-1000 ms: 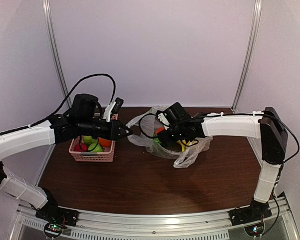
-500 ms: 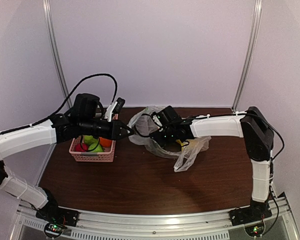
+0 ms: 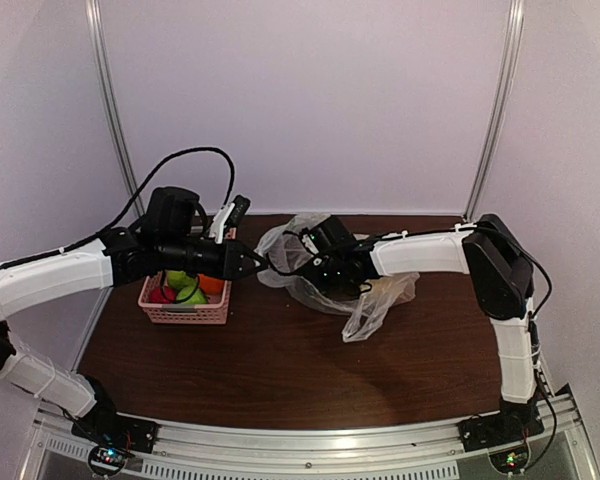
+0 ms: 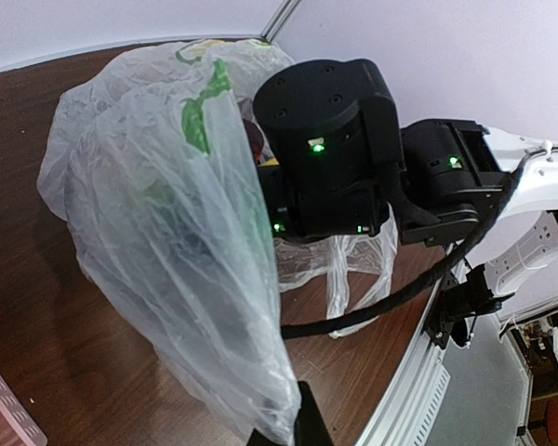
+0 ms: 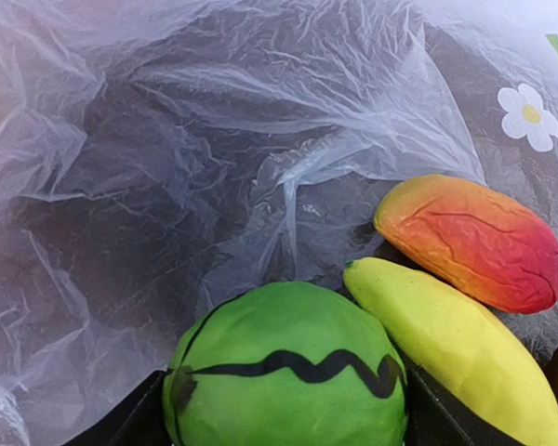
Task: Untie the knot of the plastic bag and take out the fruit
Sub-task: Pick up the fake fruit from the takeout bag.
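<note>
Left pincer (image 3: pixel 256 263) stays clamped on bag (image 4: pixel 167 232) film; right pincer (image 3: pixel 314 270) has advanced leftward into bag, apart, flanking green ball (image 5: pixel 288 372)

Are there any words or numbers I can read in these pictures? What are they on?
None: no words, letters or numbers can be read anywhere.
The bag has only pictures: a white flower with a yellow middle, and green marks.
The green ball has a black wavy line, which is not writing.
</note>
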You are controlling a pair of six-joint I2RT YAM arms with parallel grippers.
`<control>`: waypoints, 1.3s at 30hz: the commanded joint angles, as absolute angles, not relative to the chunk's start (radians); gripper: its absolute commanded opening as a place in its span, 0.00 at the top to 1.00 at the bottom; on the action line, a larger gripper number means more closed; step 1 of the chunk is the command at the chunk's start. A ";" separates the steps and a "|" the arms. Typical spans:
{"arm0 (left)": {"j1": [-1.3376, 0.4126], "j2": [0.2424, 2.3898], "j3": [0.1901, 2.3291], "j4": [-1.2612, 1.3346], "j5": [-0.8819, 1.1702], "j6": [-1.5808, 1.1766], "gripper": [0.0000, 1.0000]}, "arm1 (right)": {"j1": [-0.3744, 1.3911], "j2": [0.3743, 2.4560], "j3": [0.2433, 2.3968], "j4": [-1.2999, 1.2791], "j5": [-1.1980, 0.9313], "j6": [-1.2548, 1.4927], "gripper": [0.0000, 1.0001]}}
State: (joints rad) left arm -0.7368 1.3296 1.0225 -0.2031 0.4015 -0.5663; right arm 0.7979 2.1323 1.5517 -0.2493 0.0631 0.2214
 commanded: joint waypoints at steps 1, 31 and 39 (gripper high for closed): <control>-0.742 1.318 1.025 -0.191 0.406 -0.558 1.00 | 0.792 2.142 1.567 -0.256 0.057 0.230 0.30; -0.742 1.316 1.048 -0.215 0.340 -0.582 1.00 | 0.872 1.687 1.216 -0.265 0.003 0.135 0.39; -0.742 1.258 1.034 -0.233 0.305 -0.576 0.19 | 0.876 1.476 1.155 -0.235 -0.102 0.223 0.40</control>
State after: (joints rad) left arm -0.7368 1.3102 1.0286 -0.2276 0.3378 -0.5800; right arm 0.8776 1.5764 1.1858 -0.2604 -0.0433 0.1661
